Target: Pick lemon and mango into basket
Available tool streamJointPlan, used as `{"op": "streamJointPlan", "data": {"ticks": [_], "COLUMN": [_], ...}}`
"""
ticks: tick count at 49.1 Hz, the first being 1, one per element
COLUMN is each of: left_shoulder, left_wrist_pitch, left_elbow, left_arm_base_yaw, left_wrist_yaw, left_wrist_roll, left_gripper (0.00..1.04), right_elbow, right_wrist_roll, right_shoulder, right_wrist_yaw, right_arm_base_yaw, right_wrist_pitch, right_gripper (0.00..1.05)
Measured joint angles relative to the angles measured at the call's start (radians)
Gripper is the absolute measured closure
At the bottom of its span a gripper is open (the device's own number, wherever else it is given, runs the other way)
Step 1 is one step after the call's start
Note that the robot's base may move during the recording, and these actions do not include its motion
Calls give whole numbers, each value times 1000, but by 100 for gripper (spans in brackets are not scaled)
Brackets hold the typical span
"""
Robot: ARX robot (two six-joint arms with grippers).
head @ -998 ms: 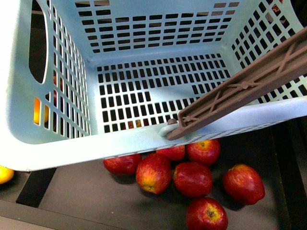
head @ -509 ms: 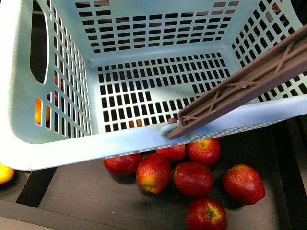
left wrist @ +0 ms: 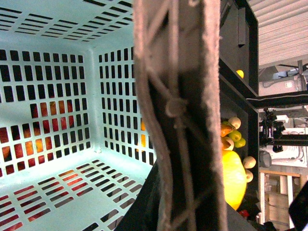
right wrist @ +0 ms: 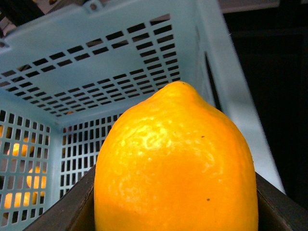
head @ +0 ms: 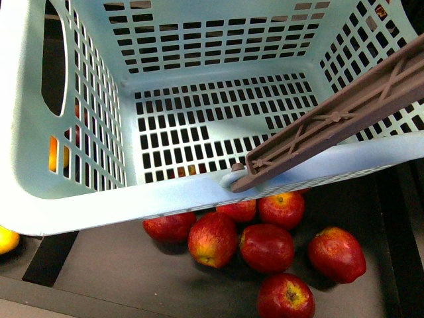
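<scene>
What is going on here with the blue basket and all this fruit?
A two-armed robot is gathering fruit into the pale blue basket. Its right gripper appears to hold a lemon, with the basket just beyond it. The lemon is not yet dropped in, and the basket floor looks bare in the front view. The brown handle lies across one corner, and red apples lie on the dark surface by the near rim. I cannot pick out the mango.
</scene>
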Motion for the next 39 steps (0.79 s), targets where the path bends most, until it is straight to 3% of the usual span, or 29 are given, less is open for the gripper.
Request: {"op": "streamJointPlan", "data": {"ticks": [15,24,36,39], "left_shoulder": [0,0,4,4], "left_wrist_pitch": [0,0,-2,-2], "left_elbow": [0,0,0,0], "left_arm_base_yaw": [0,0,1,1], "left_wrist_yaw": [0,2,-7,-10], "left_wrist_roll": [0,0,3,6], "left_gripper": [100,100,100,100], "right_elbow": [-11,-10,3,10], "right_wrist_roll": [15,30,161,163], "right_shoulder": [85,121,36,-22], "right_wrist_yaw": [71,92,56,99], "right_arm_base_yaw": [126,143,16,-43], "right_wrist_pitch": [62,79,21,-6], "right_gripper": [44,10,9,9]}}
